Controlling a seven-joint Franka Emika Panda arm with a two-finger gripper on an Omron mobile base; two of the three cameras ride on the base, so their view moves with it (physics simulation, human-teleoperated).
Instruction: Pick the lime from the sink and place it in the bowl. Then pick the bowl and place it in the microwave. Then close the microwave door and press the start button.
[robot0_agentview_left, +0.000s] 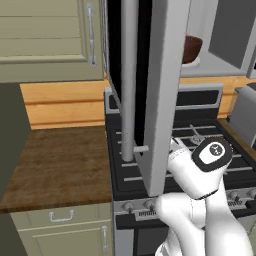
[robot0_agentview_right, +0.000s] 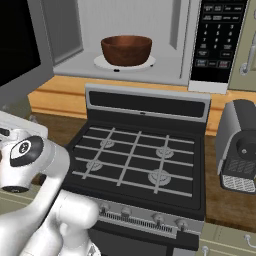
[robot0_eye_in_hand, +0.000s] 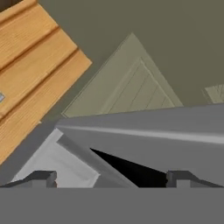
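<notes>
- The bowl (robot0_agentview_right: 126, 50), a dark brown one, already sits inside the microwave (robot0_agentview_right: 150, 40), on the white turntable plate near the middle of the cavity floor; it also peeks out past the door edge in the left base view.
- I cannot see the lime from here; whether it lies in the bowl is hidden by the rim.
- The microwave door (robot0_agentview_left: 145, 95) stands swung out over the gas range (robot0_agentview_right: 135, 160), its long steel bar handle (robot0_agentview_left: 128, 80) facing the camera on the left side.
- The gripper (robot0_eye_in_hand: 111, 177) has its fingers spread wide with nothing between them, hovering close against the grey frame of the door.
- By my reckoning the picking and placing are behind us: the bowl is in.
- Left to do: push the door closed, then press the start button on the control panel (robot0_agentview_right: 214, 40) at the right side of the microwave.
- The arm looks set to begin the push.
</notes>
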